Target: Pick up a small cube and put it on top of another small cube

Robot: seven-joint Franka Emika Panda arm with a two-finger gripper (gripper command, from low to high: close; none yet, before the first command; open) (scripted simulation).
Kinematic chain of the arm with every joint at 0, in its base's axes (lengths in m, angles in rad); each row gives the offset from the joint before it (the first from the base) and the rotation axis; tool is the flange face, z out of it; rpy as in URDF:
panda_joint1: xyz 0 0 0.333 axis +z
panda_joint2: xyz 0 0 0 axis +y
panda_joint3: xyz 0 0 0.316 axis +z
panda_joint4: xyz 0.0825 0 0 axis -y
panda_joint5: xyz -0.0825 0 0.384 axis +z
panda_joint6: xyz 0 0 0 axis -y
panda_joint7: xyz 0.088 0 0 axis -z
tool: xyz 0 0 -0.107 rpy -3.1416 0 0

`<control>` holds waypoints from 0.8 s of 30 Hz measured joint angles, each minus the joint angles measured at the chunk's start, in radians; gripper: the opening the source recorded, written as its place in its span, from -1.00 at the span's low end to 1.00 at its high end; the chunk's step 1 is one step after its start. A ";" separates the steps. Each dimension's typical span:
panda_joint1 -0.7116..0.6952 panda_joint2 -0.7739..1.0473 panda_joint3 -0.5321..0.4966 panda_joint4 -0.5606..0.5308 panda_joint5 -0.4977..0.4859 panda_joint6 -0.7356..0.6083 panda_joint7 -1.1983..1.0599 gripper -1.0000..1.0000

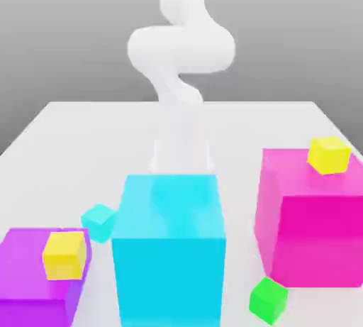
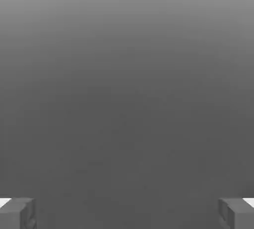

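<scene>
Well, nearest in the exterior view sits a small green cube [image 1: 269, 298], next to a big cyan block [image 1: 169, 246]. On that view's left, a purple block [image 1: 28, 269] has a yellow cube [image 1: 64, 255] on top. The small cyan cube [image 1: 98, 221] rests on the white table [image 1: 283, 120] btwn purple & big cyan blocks. On the right, a pink block [image 1: 308, 230] carries another yellow cube [image 1: 328, 154]. Farther back, the white arm [image 1: 181, 49] stands behind the cyan block. The gripper [image 2: 127, 213] is spread wide w/ nothing btwn its fingers [image 2: 17, 213].

No legible text or markings
</scene>
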State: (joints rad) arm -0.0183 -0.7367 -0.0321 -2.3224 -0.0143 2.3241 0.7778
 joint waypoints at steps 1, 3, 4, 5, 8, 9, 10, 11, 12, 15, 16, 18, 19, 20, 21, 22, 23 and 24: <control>-0.015 0.034 -0.012 -0.025 -0.009 0.022 -0.002 0.00; -0.046 0.099 -0.036 -0.082 -0.026 0.071 0.000 0.00; -0.062 0.130 -0.048 -0.111 -0.034 0.095 0.002 0.00; -0.077 0.160 -0.060 -0.140 -0.042 0.119 0.004 0.00; -0.124 0.250 -0.099 -0.229 -0.062 0.192 0.007 0.00; -0.140 0.280 -0.113 -0.259 -0.068 0.216 0.008 0.00; -0.156 0.311 -0.128 -0.289 -0.073 0.241 0.008 0.00; -0.172 0.342 -0.142 -0.320 -0.077 0.266 0.007 0.00; -0.188 0.374 -0.158 -0.352 -0.081 0.292 0.006 0.00; -0.236 0.479 -0.210 -0.451 -0.086 0.375 -0.002 0.00; -0.252 0.516 -0.227 -0.489 -0.087 0.408 -0.001 0.00; -0.286 0.598 -0.257 -0.576 -0.078 0.487 0.000 0.00; -0.299 0.616 -0.259 -0.616 -0.086 0.519 0.022 0.00; -0.305 0.636 -0.261 -0.635 -0.099 0.547 0.044 0.00; -0.310 0.662 -0.260 -0.641 -0.110 0.573 0.059 0.00; -0.312 0.691 -0.261 -0.641 -0.116 0.598 0.068 0.00; -0.310 0.722 -0.260 -0.638 -0.114 0.624 0.070 0.00; -0.311 0.753 -0.255 -0.635 -0.103 0.650 0.064 0.00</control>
State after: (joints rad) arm -0.3298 0.0161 -0.2873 -2.9569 -0.1168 2.9738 0.8421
